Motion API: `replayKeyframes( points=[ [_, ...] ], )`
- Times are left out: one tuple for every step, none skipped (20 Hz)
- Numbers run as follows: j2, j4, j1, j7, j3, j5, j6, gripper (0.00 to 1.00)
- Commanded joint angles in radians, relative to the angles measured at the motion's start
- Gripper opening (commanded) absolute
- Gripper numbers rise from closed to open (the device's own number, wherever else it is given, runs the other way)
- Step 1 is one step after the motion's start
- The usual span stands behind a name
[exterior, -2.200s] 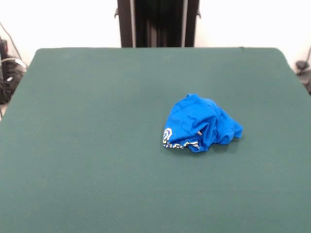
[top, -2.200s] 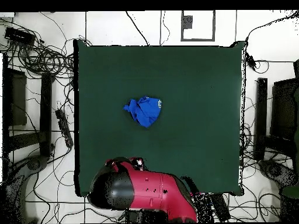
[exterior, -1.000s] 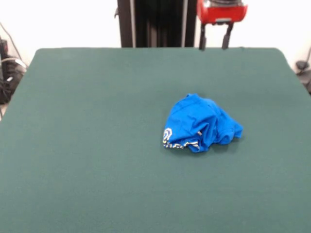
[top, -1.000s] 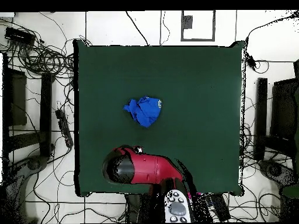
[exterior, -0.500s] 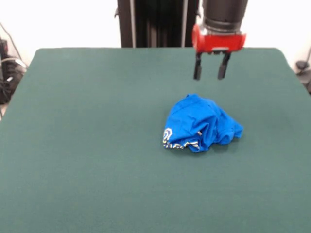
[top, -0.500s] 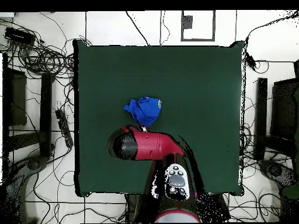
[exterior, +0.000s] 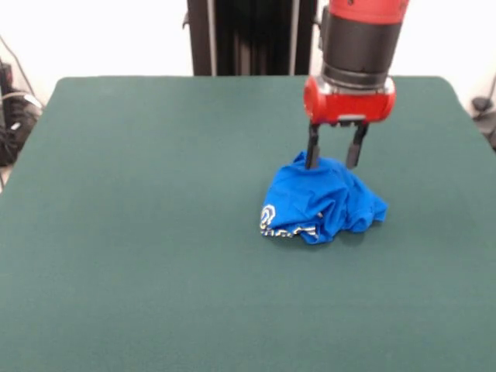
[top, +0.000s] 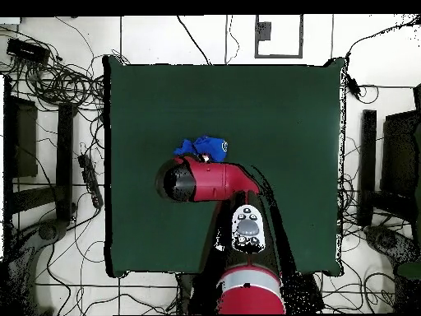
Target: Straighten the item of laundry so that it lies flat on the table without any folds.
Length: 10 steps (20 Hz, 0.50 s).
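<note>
Front view: crumpled blue T-shirt (exterior: pixel 322 200), soft rumpled mound right of centre on matte green felt table (exterior: pixel 139 232), print edge showing low on its left side, long axis roughly left-right. Gripper (exterior: pixel 333 157) spread wide, tips at the mound's top, gripping nothing. Overhead view: arm (top: pixel 205 183) hides the lower part of the shirt; about its upper half shows.

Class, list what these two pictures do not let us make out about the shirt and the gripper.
1. Overhead view: the arm covers most of the gripper and the lower part of the shirt.
2. Front view: the shirt is bunched, so its print shows only as a strip at the lower left edge, unreadable.
3. Front view: the open gripper is at the shirt's top; contact cannot be told.
</note>
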Motion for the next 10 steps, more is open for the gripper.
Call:
replayKeyframes(
  points=[
    [0.100, -0.116, 0.003, 0.056, 0.062, -0.034, 0.056, 1.00],
    [0.115, -0.128, 0.011, 0.065, 0.053, -0.034, 0.055, 1.00],
    [0.131, -0.139, 0.020, 0.078, 0.043, -0.025, 0.075, 1.00],
    [0.139, -0.138, 0.019, 0.083, 0.035, -0.025, 0.078, 1.00],
    [0.150, -0.147, 0.023, 0.088, 0.029, -0.026, 0.066, 1.00],
    [0.160, -0.154, 0.026, 0.096, 0.019, -0.021, 0.079, 1.00],
    [0.167, -0.160, 0.026, 0.099, 0.018, -0.023, 0.062, 1.00],
    [0.159, -0.138, 0.027, 0.106, 0.010, -0.028, 0.046, 1.00],
    [0.147, -0.115, 0.026, 0.112, 0.004, -0.031, 0.037, 1.00],
    [0.152, -0.122, 0.032, 0.118, -0.007, -0.028, 0.051, 1.00]
  ],
)
